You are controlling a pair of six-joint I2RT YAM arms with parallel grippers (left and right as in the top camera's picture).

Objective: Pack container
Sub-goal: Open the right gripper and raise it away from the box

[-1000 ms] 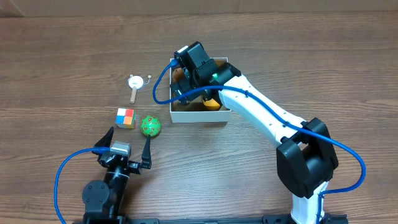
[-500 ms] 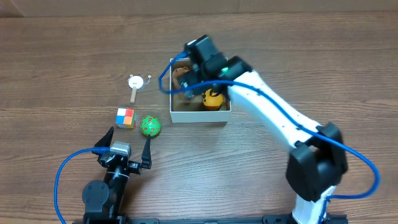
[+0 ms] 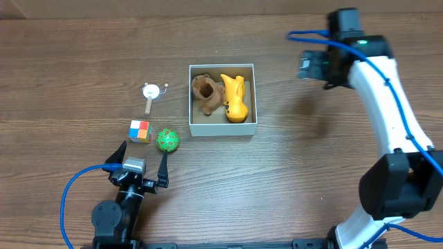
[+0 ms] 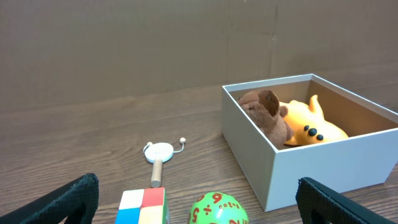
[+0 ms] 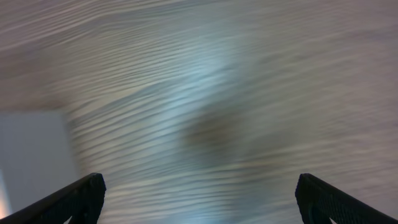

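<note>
Starting nearest the robot's base, the left end effector (image 3: 141, 160) sits well above the wooden surface (image 3: 83, 55), its fingers spread wide with nothing between them. It is released and empty.

Just beyond its fingertips lie two loose toys: a green ball (image 3: 167, 140) printed with small marks, and to its left, close by, a colour cube (image 3: 139, 131) with red, yellow, white and blue squares. Farther out from the cube lies a small white disc on a wooden stick (image 3: 149, 95), apart from both.

To the right of these three stands the container, a white box (image 3: 221, 128) with a brown inside, resting flat and open-topped. Two toys are already in it: a brown plush toy (image 3: 205, 94) on the left side and a yellow toy (image 3: 234, 101) with dark spots beside it, the two touching.

Farthest away, at the far right of the surface, the right end effector (image 3: 308, 64) hangs well clear of the box. Its wrist view is blurred, yet the fingers show at both lower corners with only bare wood between them, so it is released and carrying nothing.

By my reading the packing is partly done: two toys are in, and the ball, the cube and the disc on its stick are left to pack. The box looks to have room near its front wall.
</note>
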